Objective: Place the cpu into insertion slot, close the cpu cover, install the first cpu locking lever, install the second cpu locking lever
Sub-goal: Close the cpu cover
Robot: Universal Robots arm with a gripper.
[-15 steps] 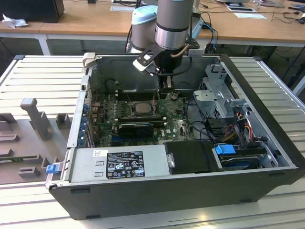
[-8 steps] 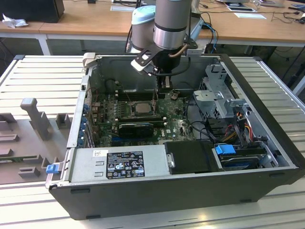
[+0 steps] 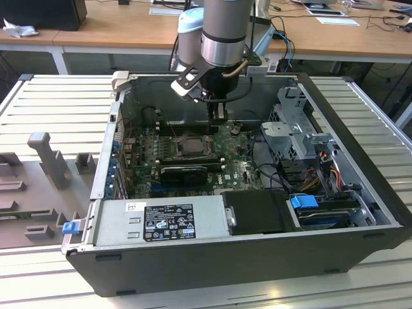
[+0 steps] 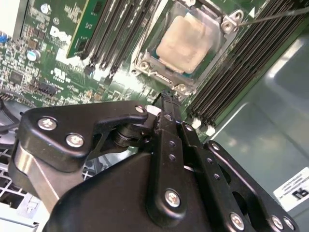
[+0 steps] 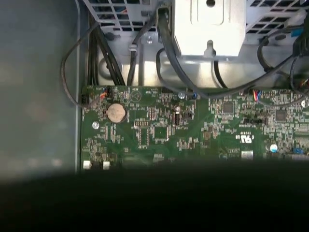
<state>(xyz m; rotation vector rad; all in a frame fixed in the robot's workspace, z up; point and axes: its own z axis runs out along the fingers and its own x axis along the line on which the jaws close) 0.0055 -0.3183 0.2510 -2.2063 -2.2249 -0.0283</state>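
Second wrist view puts the gripper [image 4: 166, 100] nearest, its black fingers [image 4: 163, 126] clenched together, the tip close to a corner of the socket frame. Beyond it the cpu [image 4: 186, 41] lies in the insertion slot [image 4: 164, 77], pale face up, ringed by the cpu cover [image 4: 226, 25], with memory slots [image 4: 120, 29] on either side. Exterior view has the gripper [image 3: 219, 114] low inside the open computer case [image 3: 257, 257], over the green motherboard [image 3: 238, 170].

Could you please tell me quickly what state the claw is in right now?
Claw: closed, fingertips together, nothing visibly held, above the motherboard.
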